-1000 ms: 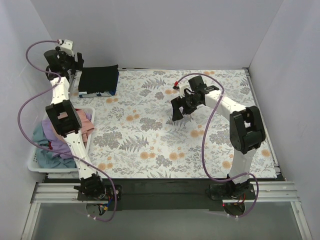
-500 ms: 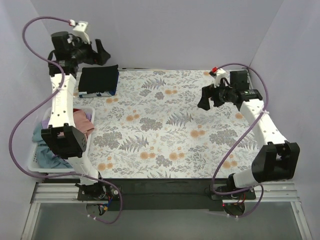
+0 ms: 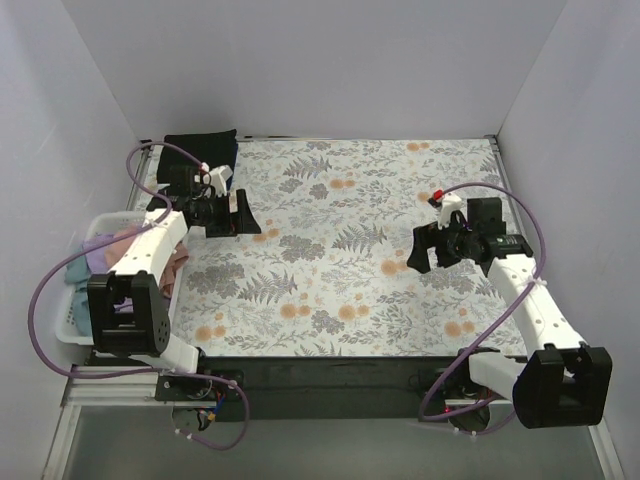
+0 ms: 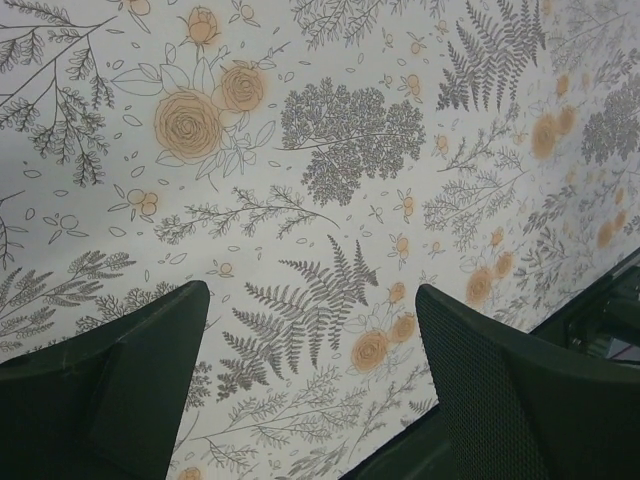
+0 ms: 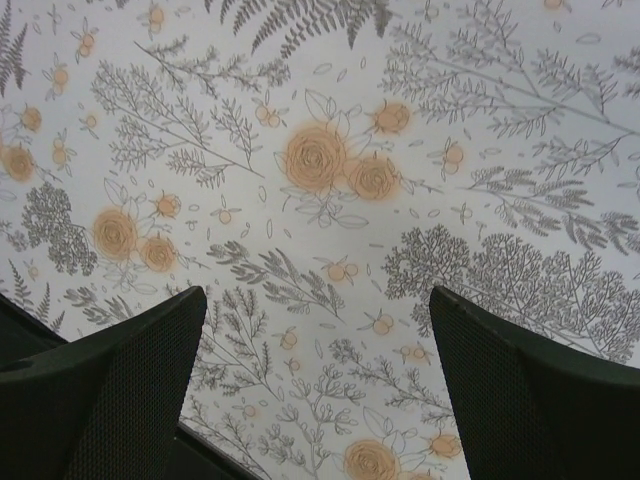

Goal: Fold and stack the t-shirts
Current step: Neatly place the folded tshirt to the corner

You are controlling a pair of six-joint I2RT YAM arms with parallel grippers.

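Note:
A folded black t-shirt (image 3: 198, 150) lies at the back left corner of the floral cover, with a blue edge (image 3: 233, 153) showing at its right side. Pink (image 3: 128, 240), lavender (image 3: 96, 258) and teal-blue (image 3: 73, 272) t-shirts lie crumpled in the white basket (image 3: 64, 328) at the left. My left gripper (image 3: 240, 217) is open and empty, low over the cover, in front of the black t-shirt and right of the basket. My right gripper (image 3: 420, 250) is open and empty over the right half of the cover. Both wrist views, left (image 4: 310, 300) and right (image 5: 315, 300), show only the cover between the jaws.
The floral table cover (image 3: 330, 290) spans the table. White walls close in the back and both sides. The dark front rail (image 3: 330, 375) carries the arm bases. The table's front edge shows in the left wrist view (image 4: 600, 310).
My left arm has swung down from above the black t-shirt to low over the cover beside the basket. My right arm has drawn back toward the near right. Both grippers stay open.

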